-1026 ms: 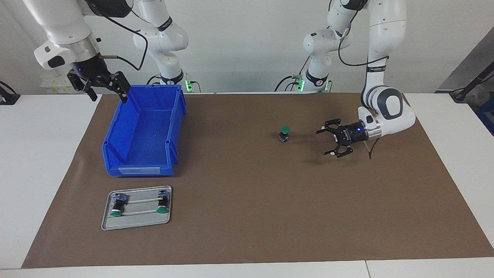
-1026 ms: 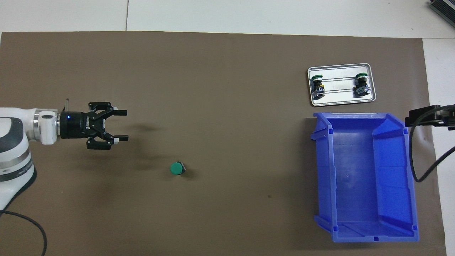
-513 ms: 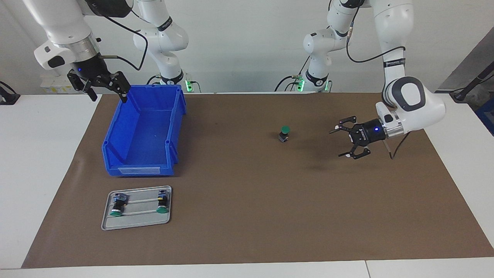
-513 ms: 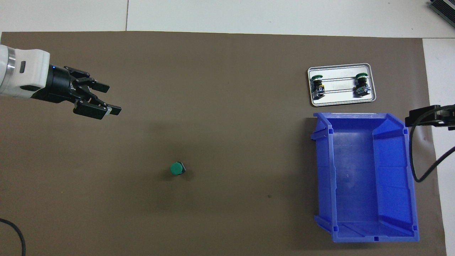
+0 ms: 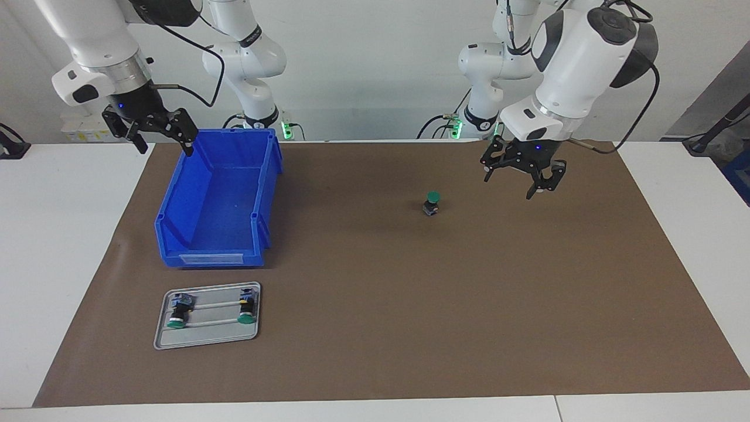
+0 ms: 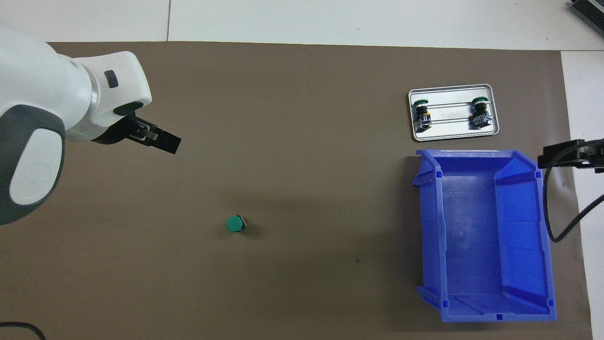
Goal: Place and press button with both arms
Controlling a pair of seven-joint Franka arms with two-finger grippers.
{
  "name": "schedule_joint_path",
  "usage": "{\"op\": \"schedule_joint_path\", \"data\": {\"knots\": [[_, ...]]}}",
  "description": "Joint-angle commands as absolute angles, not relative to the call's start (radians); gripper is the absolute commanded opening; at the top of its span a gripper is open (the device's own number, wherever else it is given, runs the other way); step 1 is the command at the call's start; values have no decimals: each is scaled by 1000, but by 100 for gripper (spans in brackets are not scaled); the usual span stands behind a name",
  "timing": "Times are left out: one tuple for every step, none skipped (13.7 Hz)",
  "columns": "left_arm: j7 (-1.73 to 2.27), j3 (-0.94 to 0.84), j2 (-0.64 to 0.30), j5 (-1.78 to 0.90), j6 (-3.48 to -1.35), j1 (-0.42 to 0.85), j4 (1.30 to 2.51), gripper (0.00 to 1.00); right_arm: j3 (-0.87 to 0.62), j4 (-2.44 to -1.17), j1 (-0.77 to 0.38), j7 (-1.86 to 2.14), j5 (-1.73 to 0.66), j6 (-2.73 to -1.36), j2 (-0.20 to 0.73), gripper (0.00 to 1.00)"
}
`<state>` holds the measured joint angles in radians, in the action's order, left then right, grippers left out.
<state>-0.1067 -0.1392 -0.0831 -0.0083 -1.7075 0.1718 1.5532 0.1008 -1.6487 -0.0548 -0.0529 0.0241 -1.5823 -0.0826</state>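
Button (image 5: 432, 203) stands cap-up on mat, free to press; left claw (image 5: 518, 174) and right claw (image 5: 153, 136) hover open, empty.

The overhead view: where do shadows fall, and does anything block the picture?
Overhead view: a soft, diffuse shadow lies on the brown mat beside the small green-capped push button; the left arm's big white wrist fills one corner and hides most of the left end effector. Facing view: lighting is even, and the deep blue plastic bin casts only a thin dark edge.

3 buttons (image 5: 432, 203), 1 blue bin (image 5: 218, 202), 1 tray (image 5: 208, 337), seemingly 2 grippers (image 5: 518, 181).
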Motion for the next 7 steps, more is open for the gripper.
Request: {"op": "schedule_joint_path", "data": {"knots": [[39,-114,-72,32,-1678,170,1546,99,87,-1667,-40,-48,9,-1589,-100,100],[61,-107,-72,31,-1675,164,1545,99,87,-1667,-40,-48,9,-1589,-100,100],[61,-104,-75,32,-1646,147,1543,99,87,-1667,-40,-48,9,-1589,-100,100],[57,-94,-83,28,-1606,126,1522,99,87,-1667,-40,-46,9,-1589,-100,100],[55,-92,-92,23,-1577,108,1472,99,87,-1667,-40,-48,9,-1589,-100,100],[51,-91,-112,20,-1553,77,1439,99,87,-1667,-40,-48,9,-1589,-100,100],[51,-92,-120,23,-1543,55,1430,99,87,-1667,-40,-48,9,-1589,-100,100]]}}
